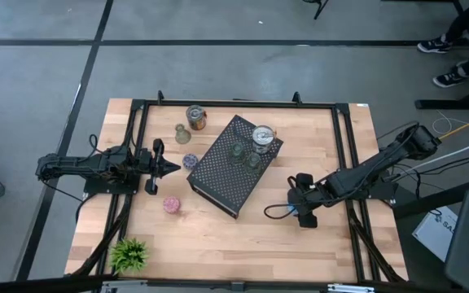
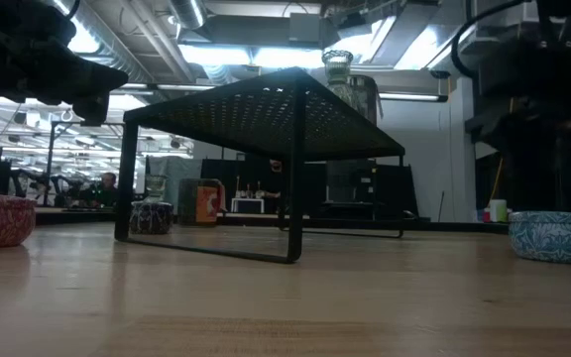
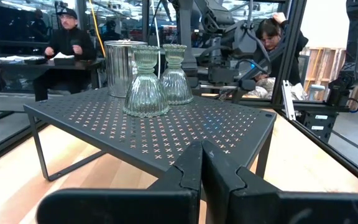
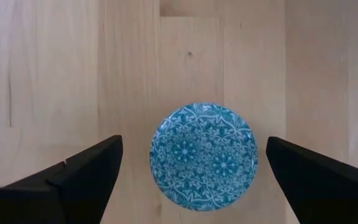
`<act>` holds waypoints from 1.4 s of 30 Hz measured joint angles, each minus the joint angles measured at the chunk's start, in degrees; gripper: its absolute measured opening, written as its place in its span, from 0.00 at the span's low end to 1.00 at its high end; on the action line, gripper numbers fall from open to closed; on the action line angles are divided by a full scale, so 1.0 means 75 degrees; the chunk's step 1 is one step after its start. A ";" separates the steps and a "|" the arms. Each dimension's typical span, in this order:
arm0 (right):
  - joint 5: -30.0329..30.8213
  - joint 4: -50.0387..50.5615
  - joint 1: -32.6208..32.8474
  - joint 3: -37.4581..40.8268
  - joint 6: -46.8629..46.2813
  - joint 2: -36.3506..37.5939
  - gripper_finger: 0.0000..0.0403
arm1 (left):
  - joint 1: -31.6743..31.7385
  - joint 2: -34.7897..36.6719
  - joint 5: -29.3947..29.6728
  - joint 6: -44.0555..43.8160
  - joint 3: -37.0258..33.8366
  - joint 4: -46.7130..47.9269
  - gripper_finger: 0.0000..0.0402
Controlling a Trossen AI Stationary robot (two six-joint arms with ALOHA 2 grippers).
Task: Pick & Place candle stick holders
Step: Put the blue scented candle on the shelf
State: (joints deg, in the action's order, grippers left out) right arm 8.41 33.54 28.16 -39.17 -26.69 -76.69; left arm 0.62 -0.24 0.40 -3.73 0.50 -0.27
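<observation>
The black perforated riser (image 1: 234, 165) stands near the bench (image 1: 218, 236) centre, its long axis running diagonally across the bench in the high view. Three holders stand upright on its top, all toward one end: one silver can-like holder (image 1: 262, 137) and two green ribbed glass holders (image 3: 145, 84), the second (image 3: 176, 76) just behind the first in the left wrist view.

Five more holders rest on the bench around the riser:
- one copper-silver can holder (image 1: 195, 117), beyond the riser's far corner
- one olive glass holder (image 1: 182, 133), just beside that can, upright
- one purple round holder (image 1: 190, 161), just beside the riser's left edge
- one pink round holder (image 1: 171, 204), near the riser's left front corner
- one blue patterned round holder (image 4: 204, 157), well to the right of the riser

Left hand (image 1: 168, 168): fingers pressed together, empty, level, pointing at the riser from its left side.

Right hand (image 1: 304, 213): fingers spread wide apart, pointing straight down directly over the blue holder, one finger either side, not touching it
</observation>
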 joint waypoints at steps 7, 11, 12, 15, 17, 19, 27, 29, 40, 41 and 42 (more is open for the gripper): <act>0.0003 -0.0281 -0.0109 0.0245 0.0147 0.0000 0.99 | 0.0003 0.0002 0.0000 -0.0001 0.0000 0.0000 0.00; -0.0005 -0.0513 -0.0111 0.0481 0.0159 0.0000 0.99 | 0.0003 0.0002 0.0000 -0.0002 0.0000 0.0000 0.00; -0.0010 -0.0539 -0.0111 0.0531 0.0159 0.0000 0.99 | 0.0003 0.0002 0.0000 -0.0003 -0.0001 0.0000 0.00; -0.0099 -0.0586 -0.0108 0.0636 0.0159 0.0000 0.99 | 0.0001 -0.0001 0.0000 0.0000 0.0000 0.0000 0.00; -0.0102 -0.0643 -0.0111 0.0707 0.0164 0.0000 0.99 | 0.0003 0.0002 0.0000 -0.0002 -0.0001 0.0000 0.00; -0.0121 -0.0819 -0.0111 0.0847 0.0207 0.0000 0.99 | 0.0002 0.0001 0.0000 -0.0001 0.0001 0.0000 0.00; -0.0123 -0.1020 -0.0108 0.0947 0.0159 -0.0009 0.99 | 0.0003 0.0000 0.0000 -0.0002 0.0002 0.0000 0.00; -0.0071 -0.1065 -0.0108 0.0912 0.0161 -0.0012 0.99 | 0.0003 0.0002 0.0000 0.0000 0.0001 0.0000 0.00; 0.0061 -0.1090 -0.0108 0.0908 0.0165 -0.0012 0.97 | 0.0002 0.0002 0.0000 -0.0003 0.0002 0.0000 0.00; 0.0061 -0.1090 -0.0108 0.0908 0.0159 -0.0012 0.96 | 0.0003 0.0002 0.0000 0.0000 0.0002 0.0000 0.00; 0.0061 -0.1090 -0.0108 0.0908 0.0140 -0.0012 0.95 | 0.0003 0.0002 0.0000 -0.0002 0.0002 0.0000 0.00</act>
State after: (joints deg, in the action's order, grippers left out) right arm 8.86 25.36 27.35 -32.36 -25.64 -76.77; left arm 0.64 -0.23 0.40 -3.75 0.51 -0.27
